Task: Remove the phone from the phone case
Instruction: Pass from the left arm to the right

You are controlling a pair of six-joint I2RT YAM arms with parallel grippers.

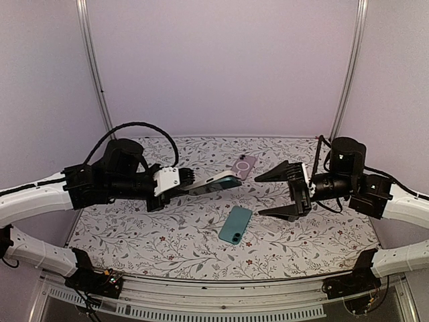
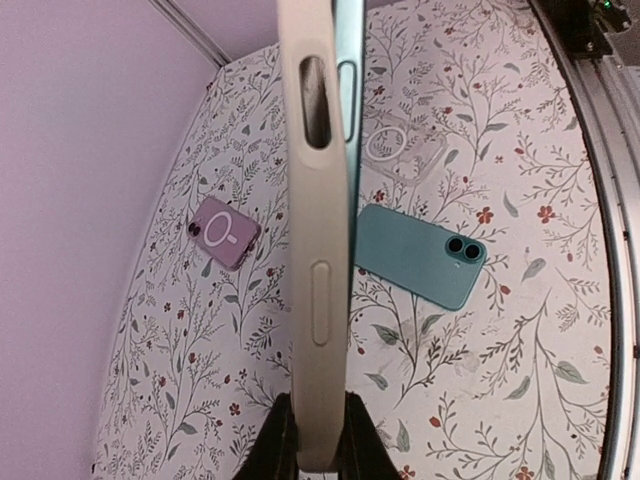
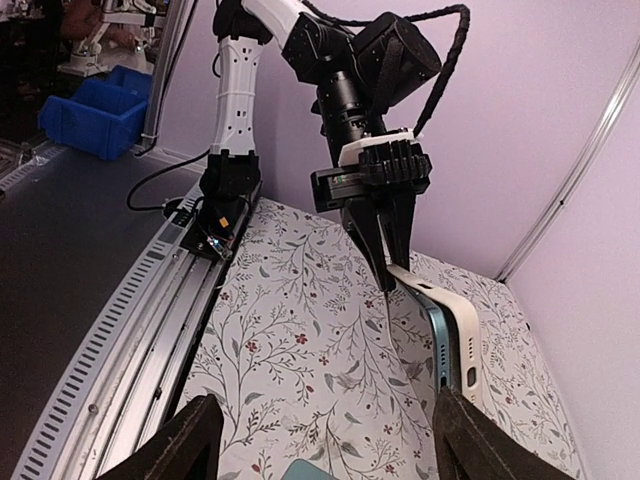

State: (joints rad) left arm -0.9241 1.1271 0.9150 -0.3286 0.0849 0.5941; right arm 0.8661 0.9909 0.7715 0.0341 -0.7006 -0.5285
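My left gripper (image 1: 192,181) is shut on one end of a cream phone case (image 1: 209,182) and holds it in the air, edge-on over the mat. A blue phone (image 1: 228,181) sits in the case, its far end lifted slightly out of the shell. In the left wrist view the case (image 2: 320,250) runs up from the gripper (image 2: 320,425), with the phone's edge (image 2: 351,100) beside it. My right gripper (image 1: 273,194) stands open just right of the phone's free end. From the right wrist, the phone (image 3: 440,345) and case (image 3: 466,335) lie near the right finger of the gripper (image 3: 330,450).
A teal phone (image 1: 235,224) lies flat on the flowered mat (image 1: 167,235) below the held case. A pink case (image 1: 242,166) rests further back. A clear case (image 2: 400,145) lies on the mat near the teal phone (image 2: 420,255). Metal rails run along the table's near edge.
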